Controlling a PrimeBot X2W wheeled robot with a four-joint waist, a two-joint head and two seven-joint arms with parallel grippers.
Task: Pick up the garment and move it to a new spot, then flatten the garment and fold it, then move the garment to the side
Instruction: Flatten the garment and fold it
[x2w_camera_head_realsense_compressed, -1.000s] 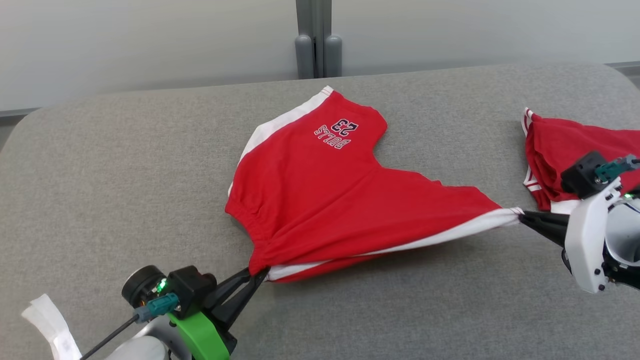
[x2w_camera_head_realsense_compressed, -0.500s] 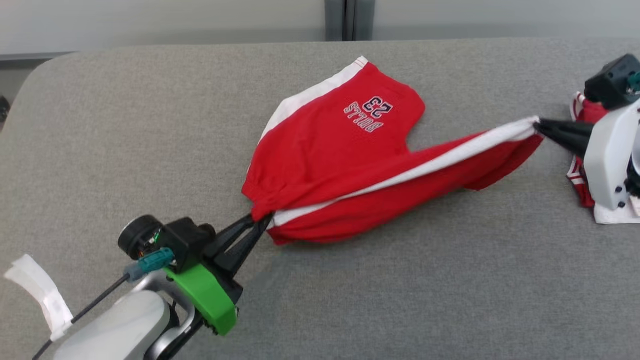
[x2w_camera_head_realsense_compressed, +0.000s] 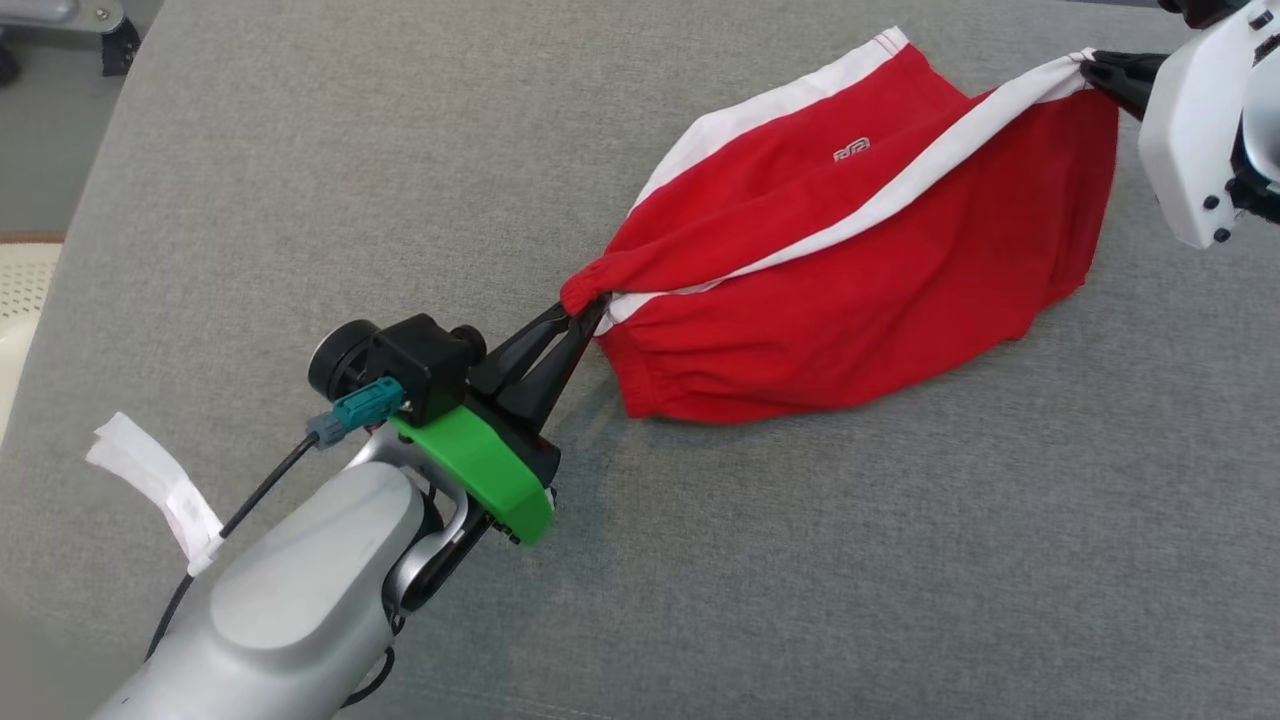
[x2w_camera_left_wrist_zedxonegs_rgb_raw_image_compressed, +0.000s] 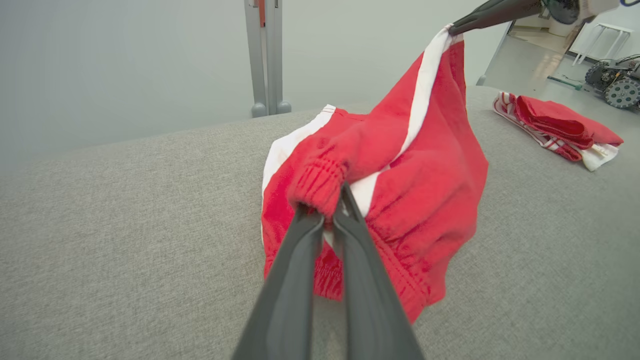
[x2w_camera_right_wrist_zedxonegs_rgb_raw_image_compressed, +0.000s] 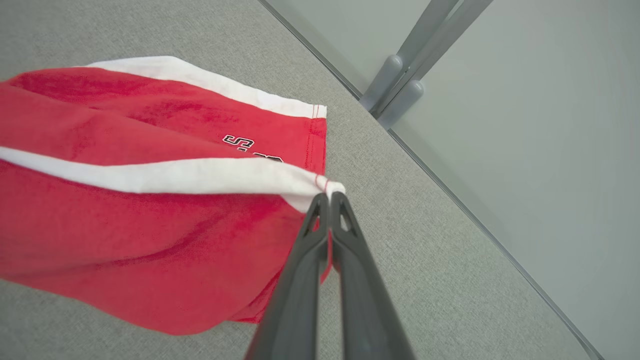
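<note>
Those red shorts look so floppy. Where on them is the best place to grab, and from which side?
At the two ends of the white side stripe: the gathered waistband from the left, the leg hem corner from the right. Pinched there, as the left gripper and right gripper are, the red shorts hang stretched along one seam.

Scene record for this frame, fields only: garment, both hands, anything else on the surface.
garment: red shorts, white side stripes; one leg lying on grey padded surface, other leg lifted over it
left hand: shut on elastic waistband
right hand: shut on white-striped leg hem, held higher
other item: folded red garment, lying apart
fold: not yet laid flat
</note>
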